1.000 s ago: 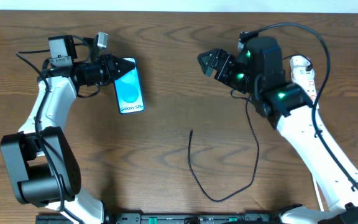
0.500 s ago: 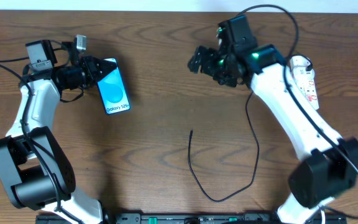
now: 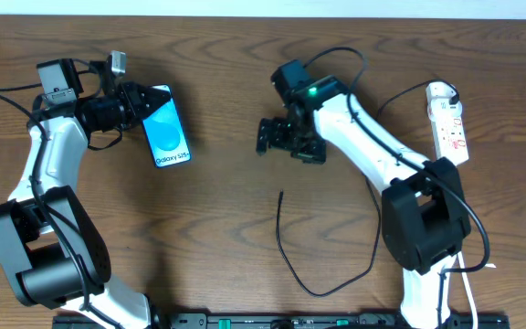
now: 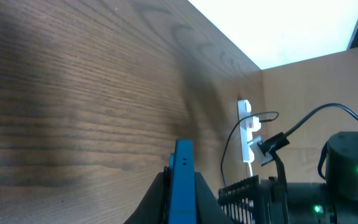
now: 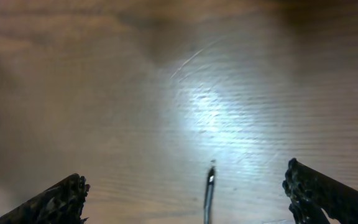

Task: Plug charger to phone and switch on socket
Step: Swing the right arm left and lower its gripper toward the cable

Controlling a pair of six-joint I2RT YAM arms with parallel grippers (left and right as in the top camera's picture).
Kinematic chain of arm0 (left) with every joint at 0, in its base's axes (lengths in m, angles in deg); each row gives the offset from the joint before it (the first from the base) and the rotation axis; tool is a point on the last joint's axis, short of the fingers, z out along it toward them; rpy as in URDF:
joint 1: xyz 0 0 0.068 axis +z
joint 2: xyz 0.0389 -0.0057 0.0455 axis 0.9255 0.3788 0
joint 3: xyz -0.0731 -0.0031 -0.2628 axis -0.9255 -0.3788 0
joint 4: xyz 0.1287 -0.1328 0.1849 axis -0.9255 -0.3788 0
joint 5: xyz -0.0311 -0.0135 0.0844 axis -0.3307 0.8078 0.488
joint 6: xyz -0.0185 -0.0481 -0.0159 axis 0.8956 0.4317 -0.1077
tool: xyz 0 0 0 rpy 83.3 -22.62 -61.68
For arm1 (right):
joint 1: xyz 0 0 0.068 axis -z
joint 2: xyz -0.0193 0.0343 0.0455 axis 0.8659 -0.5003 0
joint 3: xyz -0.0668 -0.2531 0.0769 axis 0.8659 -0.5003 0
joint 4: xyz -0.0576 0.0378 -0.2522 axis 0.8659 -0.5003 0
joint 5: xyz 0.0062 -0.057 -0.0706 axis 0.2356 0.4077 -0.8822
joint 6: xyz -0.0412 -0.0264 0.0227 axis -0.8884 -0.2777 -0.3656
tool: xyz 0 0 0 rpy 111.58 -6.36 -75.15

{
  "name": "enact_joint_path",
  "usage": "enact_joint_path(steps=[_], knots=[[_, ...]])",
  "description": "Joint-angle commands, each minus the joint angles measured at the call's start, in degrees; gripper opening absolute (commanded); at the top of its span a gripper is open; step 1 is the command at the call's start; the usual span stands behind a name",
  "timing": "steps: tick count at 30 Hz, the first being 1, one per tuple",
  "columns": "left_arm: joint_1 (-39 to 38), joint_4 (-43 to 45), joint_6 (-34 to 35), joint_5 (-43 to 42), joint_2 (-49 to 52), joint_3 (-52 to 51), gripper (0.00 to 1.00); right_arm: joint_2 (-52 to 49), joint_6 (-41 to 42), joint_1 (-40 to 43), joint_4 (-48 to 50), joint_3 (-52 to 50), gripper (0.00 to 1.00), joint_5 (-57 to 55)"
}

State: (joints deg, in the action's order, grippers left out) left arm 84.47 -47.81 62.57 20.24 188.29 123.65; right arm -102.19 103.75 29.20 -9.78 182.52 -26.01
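Left gripper clamped on the phone's top end. Left wrist view shows the phone edge-on between the jaws, which the overhead hides. Right gripper jaws wide apart, empty. The right wrist view shows the charger plug tip lying on the counter below, between its fingers. Power strip well beyond that gripper. Since a second ago the right gripper has swung over the cable end and widened.

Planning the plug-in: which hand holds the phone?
The left hand, shut on one end of the phone; the right hand hangs open and empty near the charger tip.
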Motion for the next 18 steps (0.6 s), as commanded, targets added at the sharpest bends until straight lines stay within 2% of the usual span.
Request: enact_joint_path(steps=[1,12,18], knots=[[0.24,0.02,-0.74,-1.60,-1.46,0.31,0.07,0.17,-0.26,-1.84,0.09,1.01,0.99,-0.85],[0.24,0.02,-0.74,-1.60,-1.46,0.31,0.07,-0.04,7.26,-5.31,-2.36,0.31,0.99,-8.66],[0.24,0.02,-0.74,-1.57,-1.46,0.31,0.07,-0.04,9.99,-6.93,-2.40,-2.62,0.99,-9.11]])
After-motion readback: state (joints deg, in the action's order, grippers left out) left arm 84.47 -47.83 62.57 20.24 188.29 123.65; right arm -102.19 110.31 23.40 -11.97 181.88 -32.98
